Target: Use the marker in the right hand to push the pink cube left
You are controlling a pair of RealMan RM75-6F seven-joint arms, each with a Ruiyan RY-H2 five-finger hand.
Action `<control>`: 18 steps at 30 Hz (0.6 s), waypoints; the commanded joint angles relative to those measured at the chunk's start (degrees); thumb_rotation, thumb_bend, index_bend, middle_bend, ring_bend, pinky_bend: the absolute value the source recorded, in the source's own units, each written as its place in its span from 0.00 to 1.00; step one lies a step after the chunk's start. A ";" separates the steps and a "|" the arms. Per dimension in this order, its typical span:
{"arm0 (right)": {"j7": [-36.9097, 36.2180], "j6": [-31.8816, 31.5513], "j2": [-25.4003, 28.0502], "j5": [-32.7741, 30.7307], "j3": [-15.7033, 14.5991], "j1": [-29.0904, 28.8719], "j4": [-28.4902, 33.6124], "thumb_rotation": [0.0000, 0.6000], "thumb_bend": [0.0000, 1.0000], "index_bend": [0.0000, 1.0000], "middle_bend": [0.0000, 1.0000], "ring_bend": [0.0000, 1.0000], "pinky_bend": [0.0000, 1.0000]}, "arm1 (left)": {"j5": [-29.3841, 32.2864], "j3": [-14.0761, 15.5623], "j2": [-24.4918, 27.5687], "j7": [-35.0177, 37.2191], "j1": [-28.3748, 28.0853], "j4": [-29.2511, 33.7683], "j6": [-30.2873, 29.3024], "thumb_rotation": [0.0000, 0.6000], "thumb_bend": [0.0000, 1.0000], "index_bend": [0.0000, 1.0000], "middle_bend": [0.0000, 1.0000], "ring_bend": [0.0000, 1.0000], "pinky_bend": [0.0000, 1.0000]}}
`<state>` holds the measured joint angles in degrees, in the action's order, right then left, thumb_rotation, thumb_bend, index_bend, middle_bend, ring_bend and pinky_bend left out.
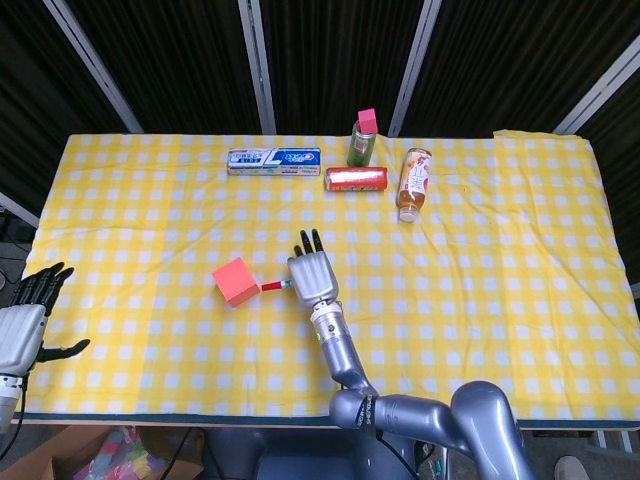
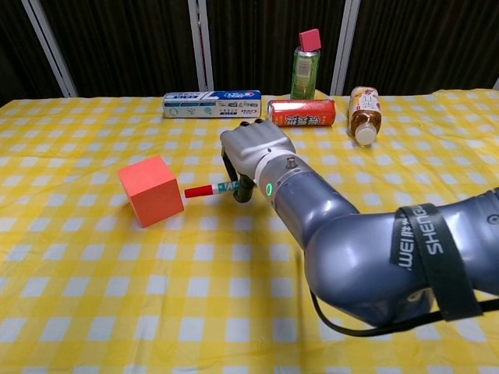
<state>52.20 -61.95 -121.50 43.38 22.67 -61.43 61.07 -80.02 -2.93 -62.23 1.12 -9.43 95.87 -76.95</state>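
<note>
The right robot hand (image 2: pixel 253 148) sits near the middle of the worktop (image 1: pixel 500 290), its fingers curled around a marker (image 2: pixel 209 189) — the red cap points toward the worktop's left edge. In the chest view a small gap shows between the cap's tip and the pink cube (image 2: pixel 150 189), so the two are just apart, not touching. From the head view the right robot hand (image 1: pixel 311 275) shows its back, fingers extending toward the far edge, with the marker (image 1: pixel 274 287) sticking out sideways from under it.

The pink cube (image 1: pixel 236 282) rests flat on the yellow checked cloth, left of centre and a little nearer the front edge than the far one, turned so that one corner faces the marker.

The left robot hand (image 1: pixel 28 318) hangs off the worktop's front-left corner, holding nothing, its dark fingers spread apart; only the head view shows it.

Along the far edge lies a row of other things — a toothpaste box (image 1: pixel 273 161) on its long side, a red can (image 1: pixel 356 179) on its side just to the right of it, a green can (image 1: pixel 362 138) with a small pink block on top standing upright behind the red can, and a bottle (image 1: pixel 413 183) lying down with its cap toward the front edge.
</note>
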 commanded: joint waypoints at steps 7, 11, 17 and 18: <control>1.15 -6.01 10.27 2.70 -3.70 6.97 13.12 1.00 0.45 0.74 0.31 0.02 0.06 | 0.23 0.09 0.13 -0.36 0.30 0.28 -0.27 1.00 0.00 0.06 0.00 0.00 0.03; 1.23 -8.70 15.71 3.49 -6.04 10.81 19.08 1.00 0.45 0.74 0.31 0.02 0.06 | 0.04 0.19 0.11 -0.71 0.39 0.59 -0.46 1.00 0.00 0.06 0.00 0.00 0.03; -1.49 -10.92 22.02 3.39 -8.75 16.30 23.75 1.00 0.45 0.74 0.31 0.02 0.06 | -0.56 0.57 -0.22 -1.92 0.51 0.72 -0.75 1.00 0.00 0.07 0.00 0.00 0.03; -2.13 -10.93 22.69 3.33 -8.97 16.93 23.88 1.00 0.45 0.74 0.31 0.02 0.06 | -0.59 0.59 -0.30 -2.10 0.52 0.73 -0.80 1.00 0.00 0.07 0.00 0.00 0.03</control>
<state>51.20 -72.23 -100.03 46.69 14.59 -45.77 84.07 -80.59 -2.37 -62.49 -0.94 -8.92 96.59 -77.72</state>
